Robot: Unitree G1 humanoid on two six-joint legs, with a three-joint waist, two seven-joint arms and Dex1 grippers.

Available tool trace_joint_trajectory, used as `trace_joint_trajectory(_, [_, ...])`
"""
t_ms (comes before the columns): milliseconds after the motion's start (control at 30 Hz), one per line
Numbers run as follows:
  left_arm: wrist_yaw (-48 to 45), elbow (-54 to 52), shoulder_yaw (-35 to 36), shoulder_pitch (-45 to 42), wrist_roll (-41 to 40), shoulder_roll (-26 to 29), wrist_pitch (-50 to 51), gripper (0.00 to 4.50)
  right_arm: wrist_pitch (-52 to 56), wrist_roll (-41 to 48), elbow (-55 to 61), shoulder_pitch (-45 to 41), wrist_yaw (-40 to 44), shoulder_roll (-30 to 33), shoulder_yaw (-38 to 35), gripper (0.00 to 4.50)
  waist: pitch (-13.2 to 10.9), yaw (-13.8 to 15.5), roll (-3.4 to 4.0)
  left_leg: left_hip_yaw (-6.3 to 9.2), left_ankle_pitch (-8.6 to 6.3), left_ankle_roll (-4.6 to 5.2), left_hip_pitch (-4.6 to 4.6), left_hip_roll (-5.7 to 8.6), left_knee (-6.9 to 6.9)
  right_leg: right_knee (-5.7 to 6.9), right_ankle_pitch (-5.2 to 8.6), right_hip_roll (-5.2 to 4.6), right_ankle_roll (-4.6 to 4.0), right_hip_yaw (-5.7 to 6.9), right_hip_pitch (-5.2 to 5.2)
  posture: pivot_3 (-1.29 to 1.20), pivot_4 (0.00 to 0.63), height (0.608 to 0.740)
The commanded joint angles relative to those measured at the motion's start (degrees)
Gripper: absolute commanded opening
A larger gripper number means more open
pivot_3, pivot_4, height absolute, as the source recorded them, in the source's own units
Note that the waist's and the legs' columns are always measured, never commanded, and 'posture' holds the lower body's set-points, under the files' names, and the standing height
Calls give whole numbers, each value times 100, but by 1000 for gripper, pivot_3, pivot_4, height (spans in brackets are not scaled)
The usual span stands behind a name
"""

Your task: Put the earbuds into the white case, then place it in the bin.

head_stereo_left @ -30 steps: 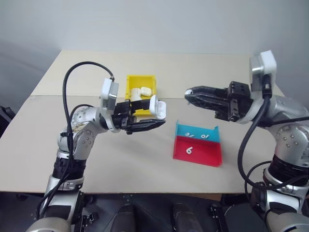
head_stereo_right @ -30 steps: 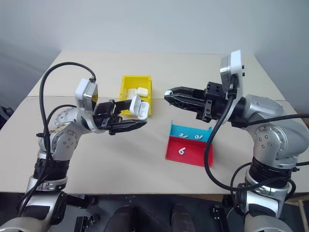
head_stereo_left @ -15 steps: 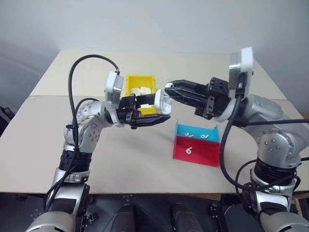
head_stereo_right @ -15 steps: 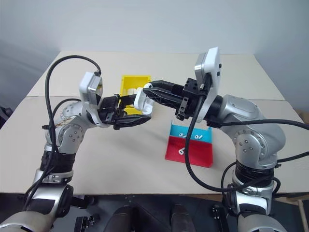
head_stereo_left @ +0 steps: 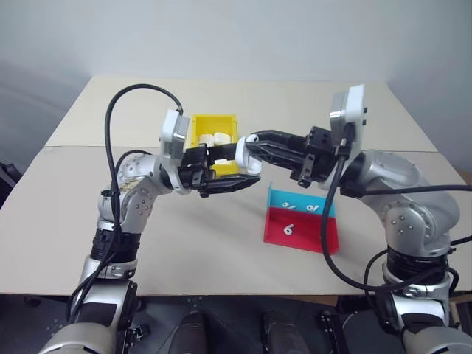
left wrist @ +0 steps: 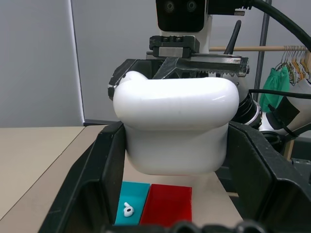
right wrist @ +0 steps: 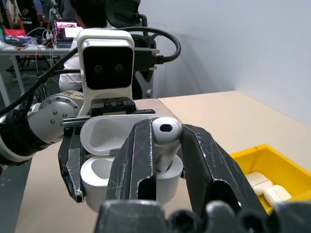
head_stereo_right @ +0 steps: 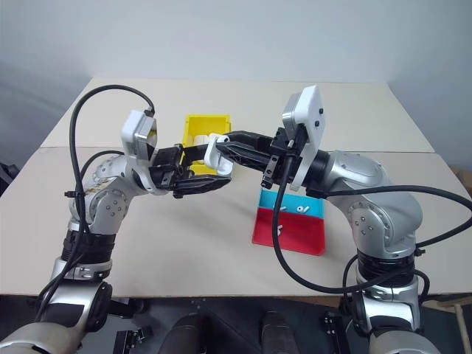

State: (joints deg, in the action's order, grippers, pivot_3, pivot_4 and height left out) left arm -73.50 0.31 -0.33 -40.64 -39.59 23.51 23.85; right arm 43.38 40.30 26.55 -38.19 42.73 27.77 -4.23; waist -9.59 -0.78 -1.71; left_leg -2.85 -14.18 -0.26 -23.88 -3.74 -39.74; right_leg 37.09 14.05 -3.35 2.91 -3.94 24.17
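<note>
Nearest, the red-and-teal tray (head_stereo_left: 301, 228) carries three loose earbuds (head_stereo_left: 289, 229). Above the table (head_stereo_left: 184, 243), the left gripper (head_stereo_left: 237, 171) clamps the white case (right wrist: 129, 167), lid up; the right gripper (right wrist: 167, 145) pinches an earbud (right wrist: 165, 138) into it. Behind, the bin (head_stereo_left: 203, 122) holds white cases.

Even, soft indoor light; faint shadows, frames sharp, no glare.

crowded above the middle of the table (head_stereo_left: 184, 243), open at front and left

two grippers meeting tip to tip over the white case (left wrist: 175, 128), just in front of the yellow bin (head_stereo_left: 215, 125); red-and-teal tray (head_stereo_left: 304, 230) lying below the right arm; bare tabletop elsewhere.
</note>
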Motion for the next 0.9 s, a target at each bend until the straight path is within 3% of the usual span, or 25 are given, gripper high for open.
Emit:
trace_joint_trajectory(33, [-16, -226, 110, -87, -81, -6, -131, 2785, -163, -43, 89, 79, 105, 179, 62, 601, 0, 0, 0, 0, 0, 0, 0, 0, 0, 0, 0, 0, 0, 0, 0, 0, 150, 740])
trace_joint_trajectory(100, [-7, -224, 109, -85, -75, -10, -150, 2785, -206, 13, 102, 108, 182, 234, 85, 601, 0, 0, 0, 0, 0, 0, 0, 0, 0, 0, 0, 0, 0, 0, 0, 0, 150, 740])
trace_joint_trajectory(133, [2, -218, 109, -87, -67, -15, -165, 2785, -224, 39, 105, 117, 224, 265, 101, 1347, 0, 0, 0, 0, 0, 0, 0, 0, 0, 0, 0, 0, 0, 0, 0, 0, 150, 740])
trace_joint_trajectory(433, [32, -189, 116, -103, -20, -42, -211, 2785, -330, 92, 31, 74, 309, 329, 124, 4451, 0, 1, 0, 0, 0, 0, 0, 0, 0, 0, 0, 0, 0, 0, 0, 0, 150, 740])
trace_joint_trajectory(667, [43, -134, 143, -99, 45, -24, -231, 2785, -274, 341, -151, -65, 284, 516, -253, 4483, 0, 1, 0, 0, 0, 0, 0, 0, 0, -1, 0, 0, 0, 0, 0, 0, 150, 740])
trace_joint_trajectory(767, [5, -63, 182, -98, 64, 27, -268, 2785, -261, 376, -474, -250, 564, 993, -463, 4483, 0, 18, 0, -1, 0, 0, -1, 0, 0, -2, 0, -1, 0, 0, 0, 0, 150, 740])
trace_joint_trajectory(833, [-3, -53, 194, -80, 74, 43, -297, 2785, -236, 41, -867, -500, 943, 1575, -246, 4483, -2, 19, 2, -1, 0, 0, -1, 1, 0, -3, 0, -1, 0, 1, -1, 0, 150, 740])
trace_joint_trajectory(900, [36, -99, 215, -36, 55, 33, -302, 2785, -616, -796, -1326, -746, 1537, 2237, 477, 4483, -2, 13, 3, -2, -1, 2, -1, 0, 0, -5, 0, -2, 0, 1, 0, 0, 150, 740])
